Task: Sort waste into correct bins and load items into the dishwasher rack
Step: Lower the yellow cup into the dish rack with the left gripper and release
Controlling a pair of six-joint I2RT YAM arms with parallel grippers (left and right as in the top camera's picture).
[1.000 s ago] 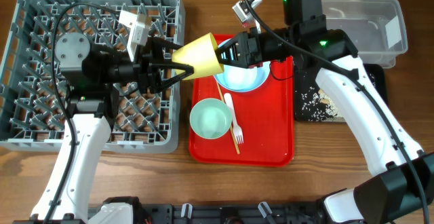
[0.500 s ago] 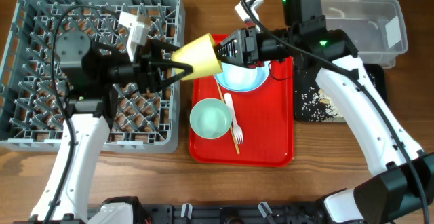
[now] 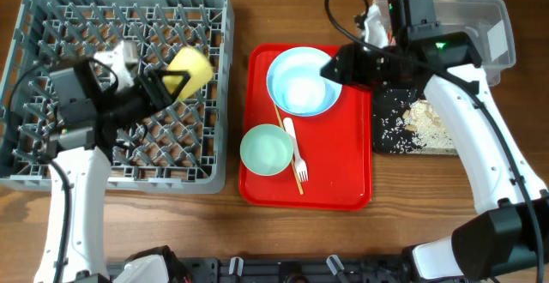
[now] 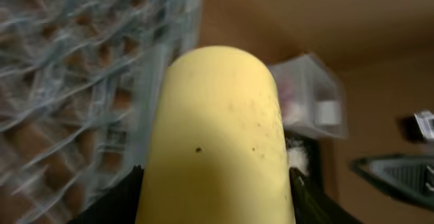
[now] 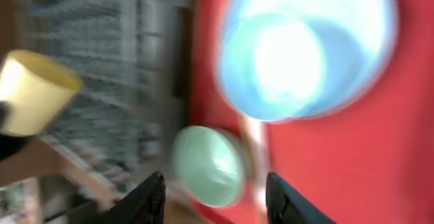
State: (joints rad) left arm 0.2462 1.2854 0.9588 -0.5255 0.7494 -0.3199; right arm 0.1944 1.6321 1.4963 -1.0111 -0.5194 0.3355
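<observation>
Yellow cup (image 3: 190, 66) moved over the rack (image 3: 51, 0), lying sideways, clamped by left gripper (image 3: 171, 79); right gripper (image 5: 213, 180) gaping

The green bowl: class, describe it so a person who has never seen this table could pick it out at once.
Find the red tray in the middle of the table. The green bowl sits in its lower left part in the overhead view, just left of the white fork. It is the only pale green dish; the blue bowl above it is wider.
</observation>
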